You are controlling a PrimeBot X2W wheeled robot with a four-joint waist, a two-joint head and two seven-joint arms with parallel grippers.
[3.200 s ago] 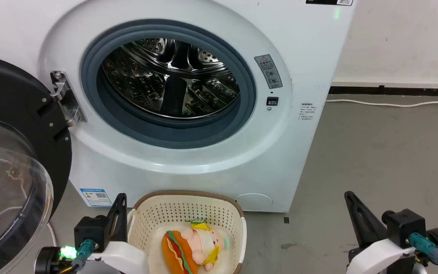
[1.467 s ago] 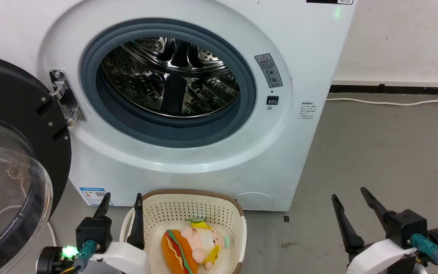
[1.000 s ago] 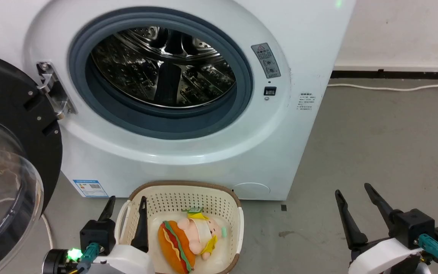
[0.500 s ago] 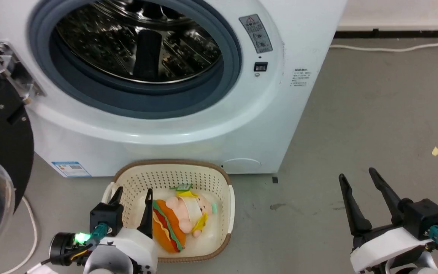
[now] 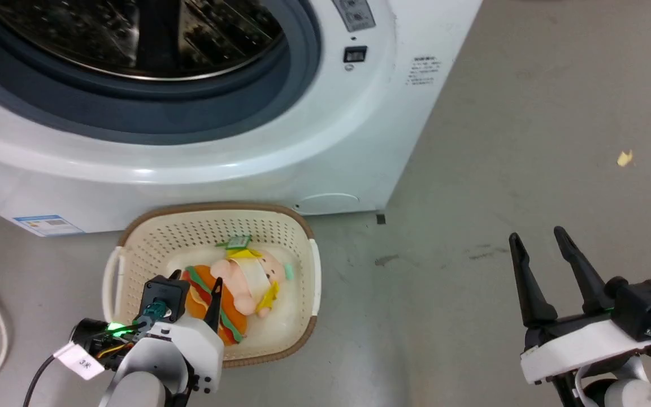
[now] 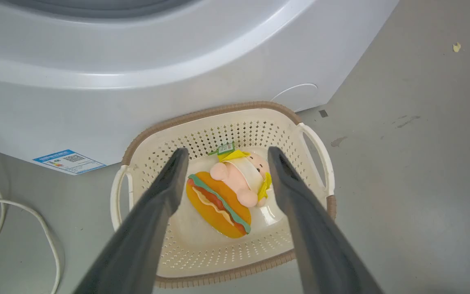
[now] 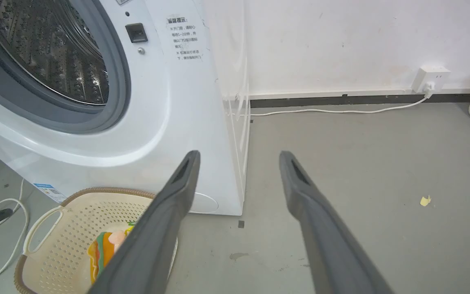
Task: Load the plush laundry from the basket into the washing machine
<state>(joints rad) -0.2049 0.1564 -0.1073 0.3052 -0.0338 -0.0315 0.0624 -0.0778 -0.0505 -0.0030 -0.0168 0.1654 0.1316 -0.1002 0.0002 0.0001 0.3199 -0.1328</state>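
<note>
The left gripper (image 5: 196, 277) is wide open and holds nothing. It hangs over the near side of the basket (image 5: 207, 208), above the toy (image 5: 246, 276). The right gripper (image 5: 536, 233) is wide open too, empty, over bare floor (image 5: 472, 316). The toy lies in the middle of the basket. Just behind the basket stands the washer (image 5: 246, 161).

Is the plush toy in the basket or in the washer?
In the basket: the plush toy lies on its bottom, outside the washer.
</note>
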